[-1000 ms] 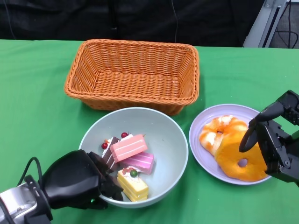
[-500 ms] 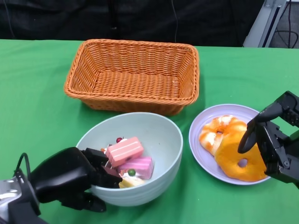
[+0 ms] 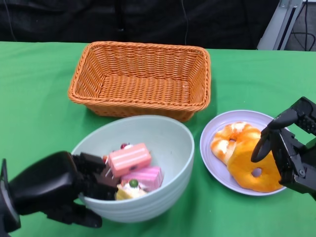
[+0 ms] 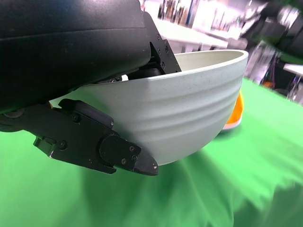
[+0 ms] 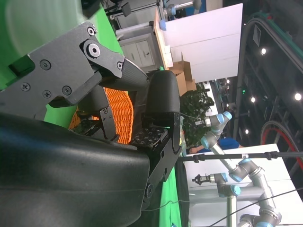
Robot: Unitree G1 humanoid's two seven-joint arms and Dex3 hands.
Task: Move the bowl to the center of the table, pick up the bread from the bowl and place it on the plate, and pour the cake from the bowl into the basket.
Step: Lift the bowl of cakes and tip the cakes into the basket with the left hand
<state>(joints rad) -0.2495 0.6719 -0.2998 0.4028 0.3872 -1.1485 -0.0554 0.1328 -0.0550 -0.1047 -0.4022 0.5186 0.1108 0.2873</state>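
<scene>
No readable txt, labels, brands or nos. in any view. Bowl (image 3: 168, 148), basket (image 3: 140, 79), plate (image 3: 217, 133) & cake pieces (image 3: 129, 159) carry no print. Bkgd boxes & cabinets in right wrist view too small/blurred to make out any lettering.
</scene>
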